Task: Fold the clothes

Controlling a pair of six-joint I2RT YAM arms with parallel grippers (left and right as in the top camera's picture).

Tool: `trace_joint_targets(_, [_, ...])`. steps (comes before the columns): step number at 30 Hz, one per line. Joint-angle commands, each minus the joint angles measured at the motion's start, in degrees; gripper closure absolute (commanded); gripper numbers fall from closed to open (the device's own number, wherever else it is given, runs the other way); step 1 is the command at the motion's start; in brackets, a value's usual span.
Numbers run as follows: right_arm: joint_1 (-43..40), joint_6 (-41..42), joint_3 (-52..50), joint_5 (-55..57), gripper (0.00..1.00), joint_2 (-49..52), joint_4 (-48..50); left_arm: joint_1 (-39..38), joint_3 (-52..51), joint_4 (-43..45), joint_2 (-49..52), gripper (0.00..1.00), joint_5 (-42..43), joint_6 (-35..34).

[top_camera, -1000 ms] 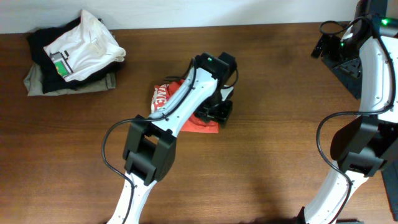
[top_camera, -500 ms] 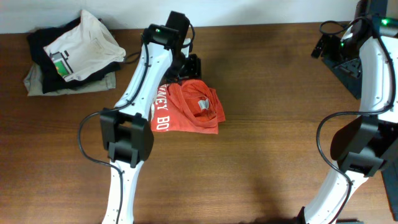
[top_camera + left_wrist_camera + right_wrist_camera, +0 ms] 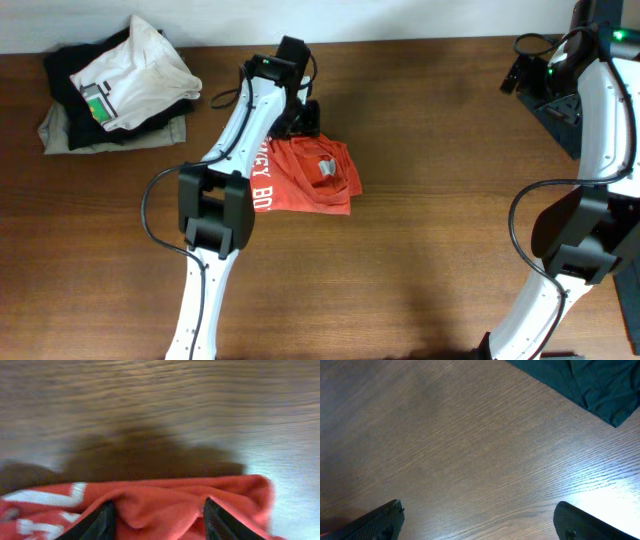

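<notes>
The red-orange T-shirt (image 3: 310,182) lies in a folded, rumpled bundle at the table's middle. White lettering shows along its left edge and a small white neck tag (image 3: 327,165) sits on top. My left gripper (image 3: 303,118) is at the shirt's far edge. In the left wrist view its fingers (image 3: 157,514) are about half open, with a ridge of the red shirt (image 3: 165,502) between them. My right gripper (image 3: 518,72) is at the far right, open and empty (image 3: 480,522) over bare wood.
A pile of dark garments topped by a white shirt with a green-black patch (image 3: 120,85) sits at the back left. A dark green cloth (image 3: 580,380) lies at the back right, also seen overhead (image 3: 562,118). The wooden table (image 3: 420,260) stretches in front of the shirt.
My left arm swung from the shirt's right side to its far edge, uncovering the shirt, then dropped slightly toward that edge. The right arm has not moved.
</notes>
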Motion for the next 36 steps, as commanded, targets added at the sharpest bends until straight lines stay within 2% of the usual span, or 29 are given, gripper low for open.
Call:
trace_joint_targets(1, [-0.1, -0.5, 0.2, 0.7, 0.01, 0.1, 0.0, 0.0, 1.3, -0.3, 0.5, 0.29, -9.9, 11.4])
trace_joint_targets(3, [-0.1, -0.5, 0.2, 0.7, 0.01, 0.1, 0.0, 0.0, 1.6, 0.4, 0.5, 0.26, -10.1, 11.8])
trace_joint_targets(7, [-0.1, -0.5, 0.2, 0.7, 0.01, 0.1, 0.0, -0.6, 1.9, -0.2, 0.5, 0.27, -9.4, 11.8])
trace_joint_targets(8, [-0.1, -0.5, 0.2, 0.7, 0.01, 0.1, 0.0, -0.6, 1.9, -1.8, 0.5, 0.31, -9.2, 11.8])
trace_joint_targets(10, [-0.1, -0.5, 0.2, 0.7, 0.01, 0.1, 0.0, -0.6, 1.9, -3.7, 0.5, 0.54, -8.5, 11.8])
trace_joint_targets(12, [-0.1, -0.5, 0.2, 0.7, 0.01, 0.1, 0.0, -0.7, 1.9, -3.2, 0.5, 0.85, -7.3, 11.8])
trace_joint_targets(14, [-0.1, -0.5, 0.2, 0.7, 0.01, 0.1, 0.0, -0.9, 3.5, -3.6, 0.5, 0.99, -7.1, 11.7])
trace_joint_targets(17, [0.0, -0.5, 0.2, 0.7, 0.01, 0.1, 0.0, -2.1, 8.3, -5.0, 0.5, 1.0, -7.0, 11.7])
trace_joint_targets(20, [-0.1, -0.5, 0.2, 0.7, 0.01, 0.1, 0.0, -5.1, 10.9, -4.6, 0.5, 0.94, -4.5, 11.3])
trace_joint_targets(25, [-0.1, -0.5, 0.2, 0.7, 0.01, 0.1, 0.0, -7.5, 10.9, -2.3, 2.3, 0.91, -3.2, 9.4])
trace_joint_targets(28, [-0.1, -0.5, 0.2, 0.7, 0.01, 0.1, 0.0, -8.1, 10.9, -0.4, 5.2, 0.71, -2.1, 7.9])
trace_joint_targets(29, [-0.1, -0.5, 0.2, 0.7, 0.01, 0.1, 0.0, -8.2, 11.3, 1.3, 5.1, 0.06, -1.8, 7.9])
trace_joint_targets(30, [-0.1, -0.5, 0.2, 0.7, 0.01, 0.1, 0.0, -8.3, 13.3, 1.0, 5.0, 0.01, -0.3, 7.9])
trace_joint_targets(31, [-0.1, -0.5, 0.2, 0.7, 0.01, 0.1, 0.0, -8.4, 15.5, -0.2, 4.9, 0.01, 0.0, 7.9])
trace_joint_targets(33, [-0.1, -0.5, 0.2, 0.7, 0.01, 0.1, 0.0, -8.3, 27.1, -5.6, 4.9, 0.01, -0.2, 7.9])
trace_joint_targets(34, [-0.1, -0.5, 0.2, 0.7, 0.01, 0.1, 0.0, -8.3, 36.4, -11.3, 4.9, 0.01, -0.2, 7.9])
trace_joint_targets(36, [-0.1, -0.5, 0.2, 0.7, 0.02, 0.1, 0.0, -8.2, 41.9, -19.4, 4.9, 0.01, -0.9, 7.9])
